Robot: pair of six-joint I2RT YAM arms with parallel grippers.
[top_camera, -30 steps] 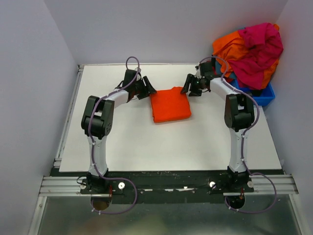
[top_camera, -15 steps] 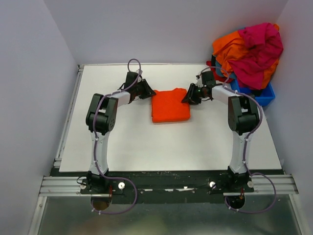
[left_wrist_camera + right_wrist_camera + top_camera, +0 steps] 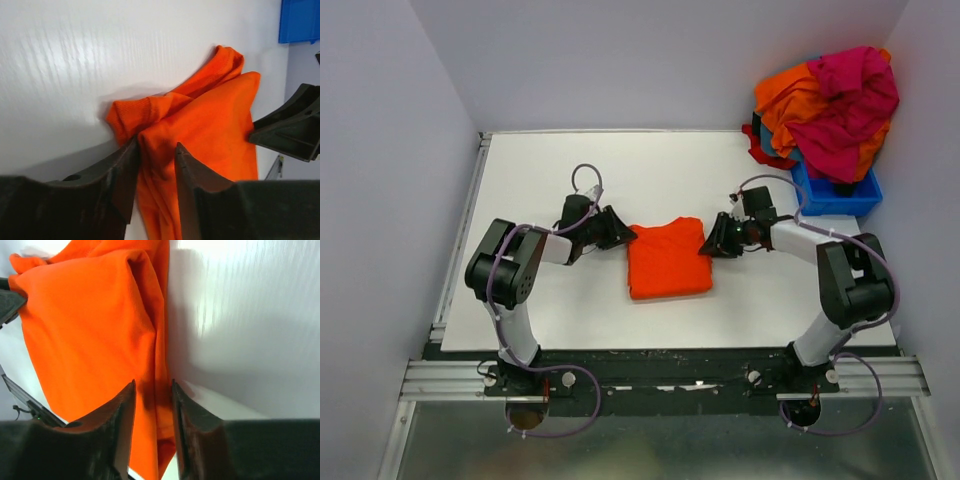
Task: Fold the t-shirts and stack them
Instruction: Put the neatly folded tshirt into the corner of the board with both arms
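Note:
A folded bright orange t-shirt (image 3: pixel 667 260) lies on the white table (image 3: pixel 550 300), a little nearer than its middle. My left gripper (image 3: pixel 623 238) pinches the shirt's left edge. In the left wrist view the orange cloth (image 3: pixel 215 115) is bunched between the jaws of that gripper (image 3: pixel 156 150). My right gripper (image 3: pixel 711 245) is shut on the shirt's right edge, and the right wrist view shows a fold of the shirt (image 3: pixel 90 325) running between its jaws (image 3: pixel 153 387). More t-shirts (image 3: pixel 830 100), orange, magenta-pink and red, are heaped at the back right.
The heap of shirts spills over a blue plastic bin (image 3: pixel 845 197) at the table's back right corner, close behind the right arm. A metal rail (image 3: pixel 660 380) runs along the near edge. Grey walls close in the left, back and right sides.
Both grippers closed on the orange shirt's side edges and pulled it from the back of the table toward the near edge. The arms now reach low and wide.

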